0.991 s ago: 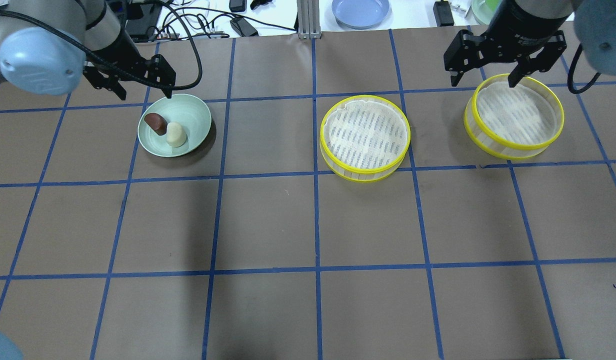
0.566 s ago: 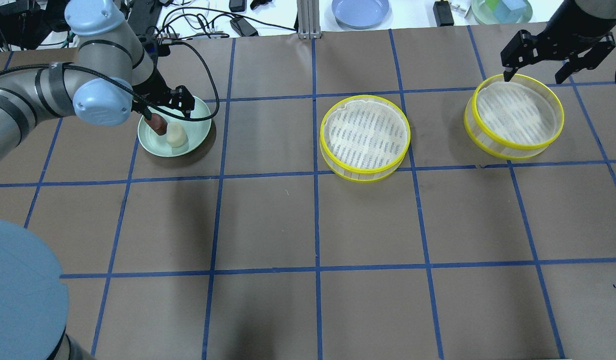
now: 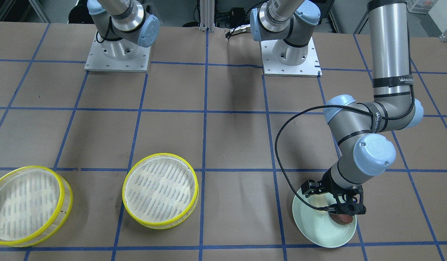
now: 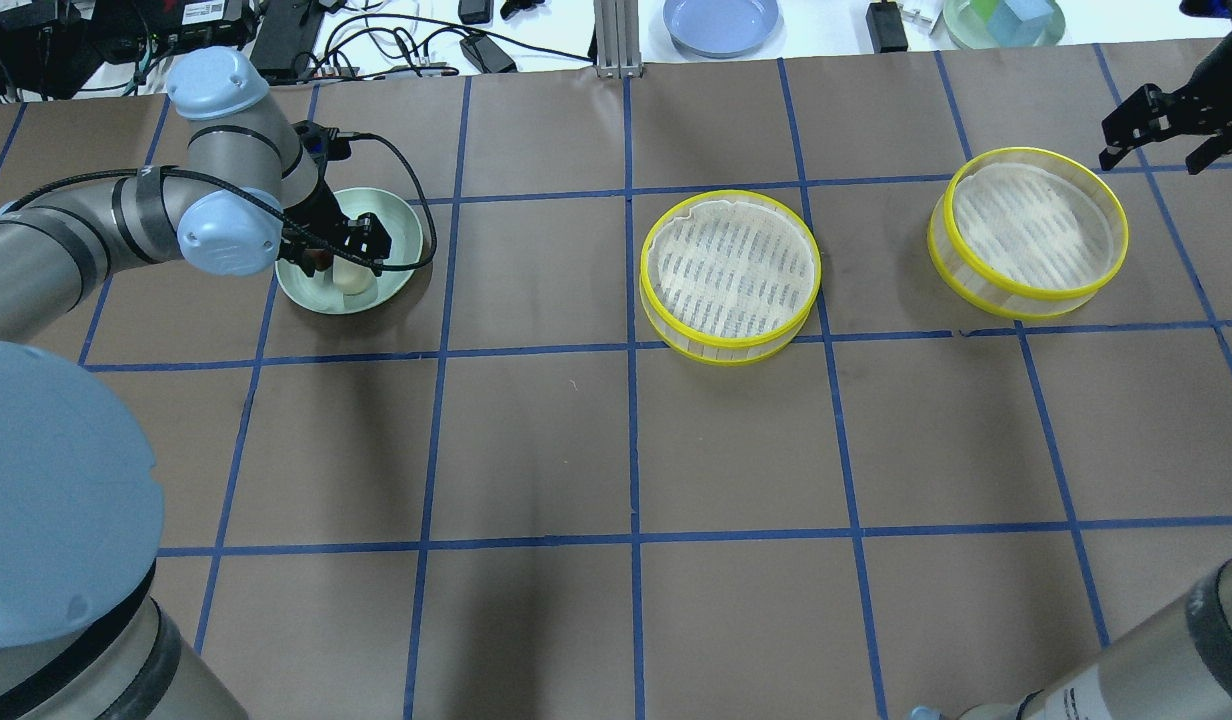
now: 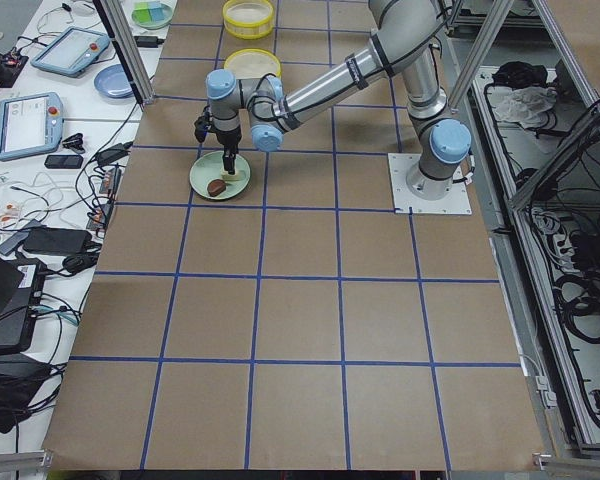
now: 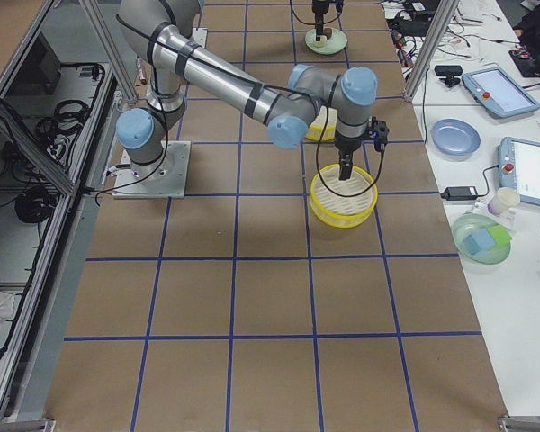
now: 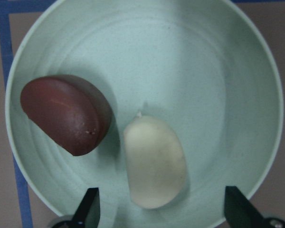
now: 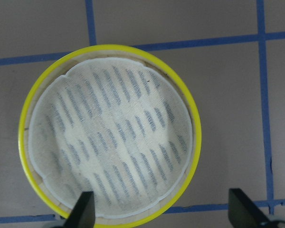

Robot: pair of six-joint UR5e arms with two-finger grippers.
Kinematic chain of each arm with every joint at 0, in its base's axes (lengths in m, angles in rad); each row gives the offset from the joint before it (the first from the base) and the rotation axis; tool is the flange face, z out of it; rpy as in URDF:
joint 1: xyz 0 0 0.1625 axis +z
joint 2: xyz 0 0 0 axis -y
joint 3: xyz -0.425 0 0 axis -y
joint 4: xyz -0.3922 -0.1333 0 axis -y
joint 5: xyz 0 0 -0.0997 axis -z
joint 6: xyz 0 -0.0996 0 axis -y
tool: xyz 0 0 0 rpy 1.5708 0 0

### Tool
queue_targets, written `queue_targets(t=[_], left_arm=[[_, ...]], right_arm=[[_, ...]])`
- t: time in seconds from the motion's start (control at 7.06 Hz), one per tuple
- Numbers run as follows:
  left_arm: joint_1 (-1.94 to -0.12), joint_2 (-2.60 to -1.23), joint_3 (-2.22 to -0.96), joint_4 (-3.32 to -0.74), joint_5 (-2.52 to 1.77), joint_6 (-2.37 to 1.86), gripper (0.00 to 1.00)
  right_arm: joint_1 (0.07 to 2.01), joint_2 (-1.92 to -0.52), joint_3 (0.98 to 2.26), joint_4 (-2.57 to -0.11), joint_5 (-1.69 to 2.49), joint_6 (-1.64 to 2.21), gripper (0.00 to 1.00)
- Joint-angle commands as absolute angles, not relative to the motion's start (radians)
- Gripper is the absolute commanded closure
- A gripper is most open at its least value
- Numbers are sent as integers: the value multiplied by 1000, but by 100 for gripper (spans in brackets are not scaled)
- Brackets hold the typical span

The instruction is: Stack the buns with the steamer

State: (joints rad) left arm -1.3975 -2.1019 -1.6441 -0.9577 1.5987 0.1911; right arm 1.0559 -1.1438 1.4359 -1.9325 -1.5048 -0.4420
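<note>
The pale green plate (image 4: 398,226) holds the dark reddish-brown bun (image 7: 66,114) and the cream-white bun (image 7: 154,161). My left gripper (image 4: 342,250) is open low over the plate. In the left wrist view (image 7: 164,213) its fingers stand on either side of the cream-white bun, not touching it. The brown bun (image 3: 342,219) lies just beside the fingers. Two yellow-rimmed steamer trays with mesh liners stand empty, one in the middle (image 4: 731,275) and one at the right (image 4: 1026,225). My right gripper (image 4: 1166,130) is open and empty above the right tray (image 8: 109,137).
A blue plate (image 4: 721,22) and a clear bowl with blocks (image 4: 1001,20) sit past the table's far edge, among cables. The two arm bases (image 3: 116,54) stand at the robot's side. Blue tape lines grid the brown table.
My left arm swung in and came down from behind the plate to right over the buns. My right gripper moved right and down to over the right tray.
</note>
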Motion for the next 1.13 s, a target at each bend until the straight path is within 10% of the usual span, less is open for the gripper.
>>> queue_targets(t=[0.0,0.14,0.71,0.99], left_arm=[[-1393,-2129,-1637,-957,1597,193,65],[-1393,-2138,-1631,-953,1595,193,97],[-1402,-2083,-1585,-940,1486,119,100],[-1507,-2065,-1505,-939,1463,-91,100]], right_arm=[[1046,-1070,1439,-1983,-1520,-471,0],[1046,-1040,1439,-1991,-1538,-472,0],[1046,-968,1462,-2095,-1569,-535,0],[1046,-957,1477,-2137,-1572,-544,22]])
